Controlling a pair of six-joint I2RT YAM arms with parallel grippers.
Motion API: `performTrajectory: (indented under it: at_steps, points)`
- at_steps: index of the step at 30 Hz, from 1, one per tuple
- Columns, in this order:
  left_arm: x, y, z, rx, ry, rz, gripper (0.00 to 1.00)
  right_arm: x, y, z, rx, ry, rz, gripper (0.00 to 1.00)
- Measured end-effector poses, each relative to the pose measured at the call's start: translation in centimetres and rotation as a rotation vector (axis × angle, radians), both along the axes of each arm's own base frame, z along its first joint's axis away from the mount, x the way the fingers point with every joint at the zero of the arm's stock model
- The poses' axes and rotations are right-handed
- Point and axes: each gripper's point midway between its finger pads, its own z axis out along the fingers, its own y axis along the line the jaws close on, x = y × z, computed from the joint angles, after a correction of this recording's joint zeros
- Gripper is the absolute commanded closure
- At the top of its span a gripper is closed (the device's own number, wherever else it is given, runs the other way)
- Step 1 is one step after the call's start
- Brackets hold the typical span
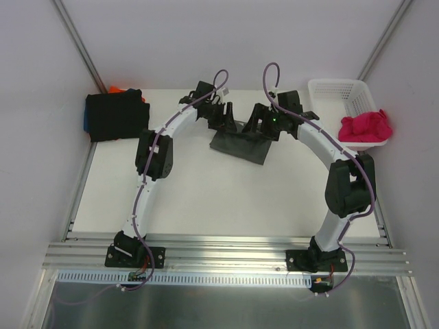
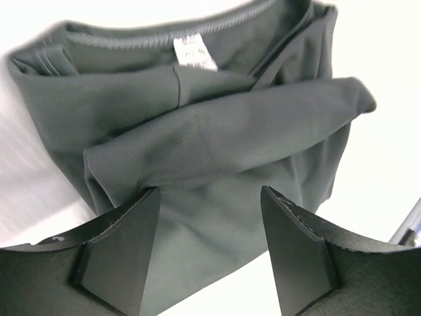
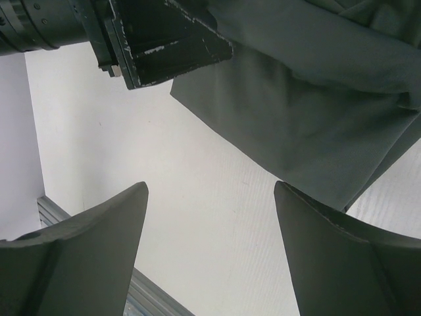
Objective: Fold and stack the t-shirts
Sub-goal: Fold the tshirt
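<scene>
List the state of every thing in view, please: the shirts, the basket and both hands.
dark grey t-shirt: partly folded, lying on the table.
black t-shirt: folded, at the table's far left corner.
magenta-pink t-shirt: crumpled, heaped at the basket's near end.
white lattice basket: upright.
left hand: open, above the dark grey t-shirt.
right hand: open, holding nothing.

Bright, even overhead light. Top view sharp, bench [image 1: 206, 199] near white, faint soft shadows beneath arms [image 1: 154, 154]. Left wrist view: bench blown out to glare, dark grey t-shirt [image 2: 217, 145] crisp, left pincer [image 2: 210, 191] slightly soft. Right wrist view dimmer, right pincer [image 3: 210, 186] blurred.
</scene>
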Motion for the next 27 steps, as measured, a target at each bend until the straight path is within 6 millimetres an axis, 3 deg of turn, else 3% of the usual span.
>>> performTrajectory:
  at_steps: [11, 17, 22, 27]
  points:
    - [4.8, -1.8, 5.7, -0.04, -0.261, 0.047, 0.32, 0.0, 0.4, -0.1, -0.02, -0.017, 0.001, 0.18]
    - [5.6, -1.5, 5.7, -0.018, -0.302, 0.058, 0.27, -0.5, 1.5, -0.2, -0.033, -0.028, 0.031, 0.17]
    - [5.2, 0.1, 4.6, 0.019, -0.266, 0.083, 0.23, -0.7, 1.8, -0.3, -0.049, -0.042, 0.049, 0.17]
    - [4.9, 4.5, 4.3, 0.034, -0.188, 0.127, 0.21, -0.4, 1.4, -0.4, -0.068, -0.057, 0.052, 0.17]
